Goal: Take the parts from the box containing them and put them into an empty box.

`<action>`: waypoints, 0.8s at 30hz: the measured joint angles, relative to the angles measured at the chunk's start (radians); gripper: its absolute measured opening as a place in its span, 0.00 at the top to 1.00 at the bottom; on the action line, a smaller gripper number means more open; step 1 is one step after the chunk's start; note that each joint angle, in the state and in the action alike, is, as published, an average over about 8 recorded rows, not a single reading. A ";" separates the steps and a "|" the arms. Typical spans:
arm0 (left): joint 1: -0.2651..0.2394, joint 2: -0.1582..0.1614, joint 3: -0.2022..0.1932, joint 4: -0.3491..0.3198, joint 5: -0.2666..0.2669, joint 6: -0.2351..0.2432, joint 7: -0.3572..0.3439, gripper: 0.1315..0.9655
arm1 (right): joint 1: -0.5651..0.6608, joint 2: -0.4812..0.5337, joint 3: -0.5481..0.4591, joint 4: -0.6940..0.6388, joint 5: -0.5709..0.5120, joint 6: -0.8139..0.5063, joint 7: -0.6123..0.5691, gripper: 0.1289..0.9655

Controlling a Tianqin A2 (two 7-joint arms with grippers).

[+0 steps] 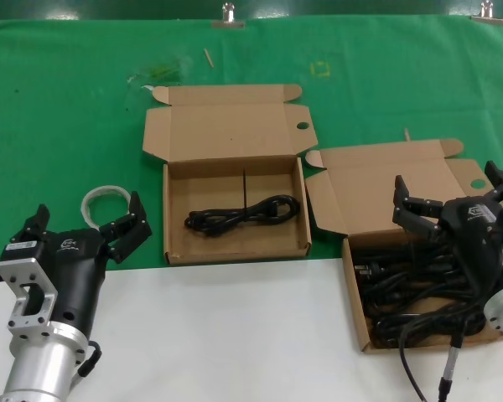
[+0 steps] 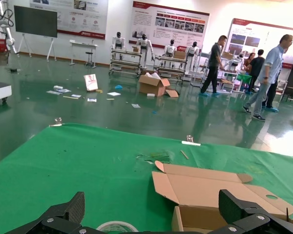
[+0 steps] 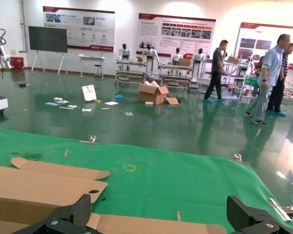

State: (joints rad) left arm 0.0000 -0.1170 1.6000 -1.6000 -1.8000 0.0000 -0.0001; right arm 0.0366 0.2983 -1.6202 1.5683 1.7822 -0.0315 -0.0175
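The straight-lidded box (image 1: 226,130) lies open at the table's centre with one black power cord (image 1: 243,213) coiled in it. The skew-lidded box (image 1: 377,180) lies open at the right, holding several tangled black cords (image 1: 411,293). My right gripper (image 1: 449,186) is open and empty, just above the far part of that box; its wrist view shows that lid's edge (image 3: 146,224) and the centre box's holed ear (image 3: 44,187). My left gripper (image 1: 90,216) is open and empty at the left, beside the centre box (image 2: 205,190).
A white ring (image 1: 101,199) lies on the green cloth (image 1: 67,109) right by the left gripper and shows in its wrist view (image 2: 116,226). A white surface (image 1: 235,335) covers the near table. Small scraps lie at the back of the cloth.
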 joint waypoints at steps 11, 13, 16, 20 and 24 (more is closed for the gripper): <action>0.000 0.000 0.000 0.000 0.000 0.000 0.000 0.00 | 0.000 0.000 0.000 0.000 0.000 0.000 0.000 0.00; 0.000 0.000 0.000 0.000 0.000 0.000 0.000 0.00 | 0.000 0.000 0.000 0.000 0.000 0.000 0.000 0.00; 0.000 0.000 0.000 0.000 0.000 0.000 0.000 0.00 | 0.000 0.000 0.000 0.000 0.000 0.000 0.000 0.00; 0.000 0.000 0.000 0.000 0.000 0.000 0.000 0.00 | 0.000 0.000 0.000 0.000 0.000 0.000 0.000 0.00; 0.000 0.000 0.000 0.000 0.000 0.000 0.000 0.00 | 0.000 0.000 0.000 0.000 0.000 0.000 0.000 0.00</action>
State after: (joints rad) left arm 0.0000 -0.1170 1.6000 -1.6000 -1.8000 0.0000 0.0001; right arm 0.0366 0.2983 -1.6202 1.5683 1.7822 -0.0315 -0.0175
